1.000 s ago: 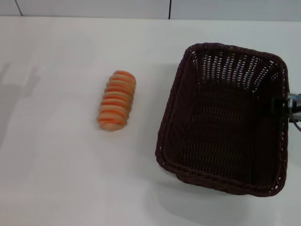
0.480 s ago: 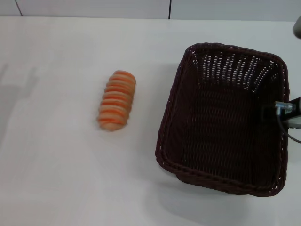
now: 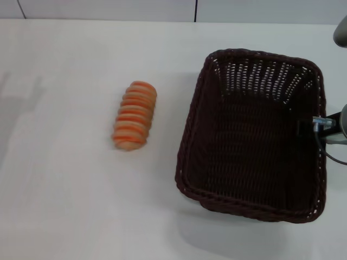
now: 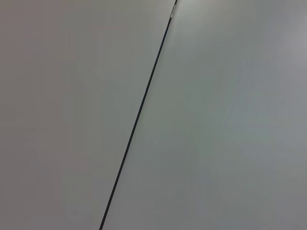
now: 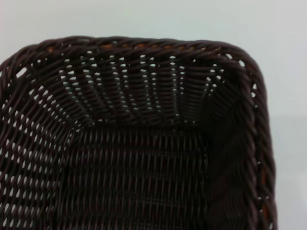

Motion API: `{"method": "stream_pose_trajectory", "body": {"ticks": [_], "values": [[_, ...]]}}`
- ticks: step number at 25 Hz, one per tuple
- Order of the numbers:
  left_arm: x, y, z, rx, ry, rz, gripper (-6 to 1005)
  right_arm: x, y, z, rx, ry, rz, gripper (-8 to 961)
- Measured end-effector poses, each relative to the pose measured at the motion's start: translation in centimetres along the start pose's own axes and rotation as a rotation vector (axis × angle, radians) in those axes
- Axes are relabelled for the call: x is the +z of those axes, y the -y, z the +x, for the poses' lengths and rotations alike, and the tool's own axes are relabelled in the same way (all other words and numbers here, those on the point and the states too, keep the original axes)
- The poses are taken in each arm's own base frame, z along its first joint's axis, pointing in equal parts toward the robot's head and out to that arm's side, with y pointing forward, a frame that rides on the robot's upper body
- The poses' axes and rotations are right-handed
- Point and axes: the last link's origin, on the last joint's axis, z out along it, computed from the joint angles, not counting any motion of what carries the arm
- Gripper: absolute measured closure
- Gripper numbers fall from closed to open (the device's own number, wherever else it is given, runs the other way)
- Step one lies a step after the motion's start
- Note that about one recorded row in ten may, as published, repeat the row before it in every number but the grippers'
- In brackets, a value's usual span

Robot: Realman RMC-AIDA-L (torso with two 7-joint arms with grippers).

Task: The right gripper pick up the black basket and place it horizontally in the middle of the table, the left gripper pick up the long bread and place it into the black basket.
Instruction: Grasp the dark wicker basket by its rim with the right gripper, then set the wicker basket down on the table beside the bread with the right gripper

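The black basket [image 3: 188, 145] sits at the right of the white table [image 3: 70, 189], its long side running away from me, with a shadow under its near edge. My right gripper [image 3: 316, 125] is at the basket's right rim, a black mount with a silver plug, and is closing on that wall. The right wrist view looks down into the empty basket [image 5: 144, 44]. The long bread [image 3: 134, 115] lies on the table left of the basket, ridged orange side up, well apart from it. My left gripper is out of view; its wrist view shows only a grey surface with a dark seam [image 4: 139, 115].
A wall with a vertical seam [image 3: 195, 10] runs along the table's far edge. Open tabletop lies between the bread and the basket and in front of both.
The right gripper came further in over the basket's right rim. The basket shifted a little to the left and turned slightly. The bread has not moved.
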Motion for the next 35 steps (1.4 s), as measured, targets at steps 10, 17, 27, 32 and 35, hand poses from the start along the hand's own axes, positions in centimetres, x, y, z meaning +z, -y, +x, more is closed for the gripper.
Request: {"method": "stream_pose_trajectory", "body": {"ticks": [10,17,27,32,35], "values": [[-0.2,0.5,0.5,0.011,-0.014,0.022,140,0.0,-0.1,-1.1,-0.041,0.095,-0.041,801],[-0.5,0.6,-0.1,0.021,0.014,0.044,140,-3.2,0.2,-2.9,-0.214,0.324,-0.034,814],[-0.8,1.2,-0.9,0.075,0.069,0.101,141,-6.5,-1.5,-4.5,-0.564,0.521,-0.059,813],[-1.1,1.6,-0.8,0.073,0.074,0.139,141,-7.4,-3.3,-5.1,-0.744,0.581,-0.085,814],[-1.1,1.6,-1.1,0.059,0.101,0.174,141,-7.7,-4.3,-5.0,-0.860,0.599,-0.116,814]]}}
